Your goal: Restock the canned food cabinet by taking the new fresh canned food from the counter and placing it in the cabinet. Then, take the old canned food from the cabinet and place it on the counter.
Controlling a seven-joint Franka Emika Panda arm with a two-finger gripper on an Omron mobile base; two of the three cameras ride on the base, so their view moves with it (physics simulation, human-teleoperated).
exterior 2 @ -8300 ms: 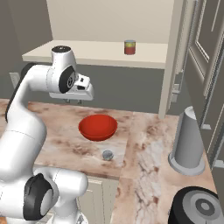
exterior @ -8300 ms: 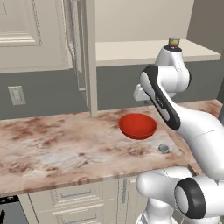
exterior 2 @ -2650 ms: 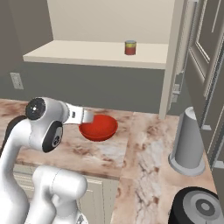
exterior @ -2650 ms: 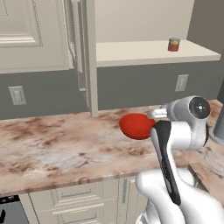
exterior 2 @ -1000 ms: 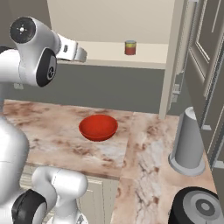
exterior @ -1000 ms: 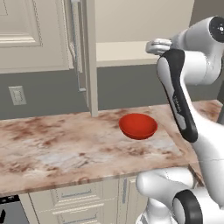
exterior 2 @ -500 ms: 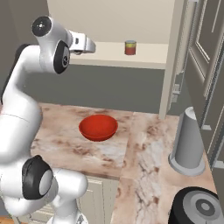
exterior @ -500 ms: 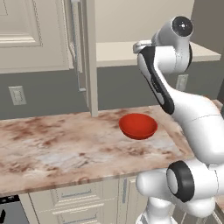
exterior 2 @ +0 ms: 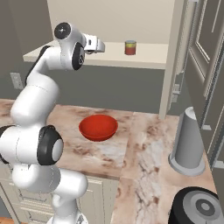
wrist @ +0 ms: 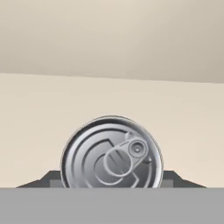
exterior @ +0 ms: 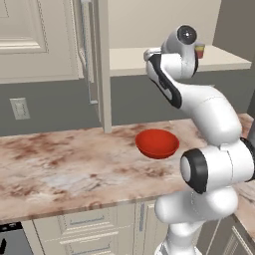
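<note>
New fresh canned food (wrist: 111, 153): your pincer (exterior 2: 99, 45) grips it over the cabinet (exterior 2: 144, 54) shelf, unreleased; old canned food (exterior 2: 130, 47) awaits.

text: no readable text anywhere | old canned food (exterior 2: 130, 47): red-orange label, lettering too small to make out | new fresh canned food (wrist: 112, 152): plain silver lid with pull-tab, no print | grey canister (exterior 2: 188, 141): blank | wall outlet (exterior: 19, 108): unmarked
</note>
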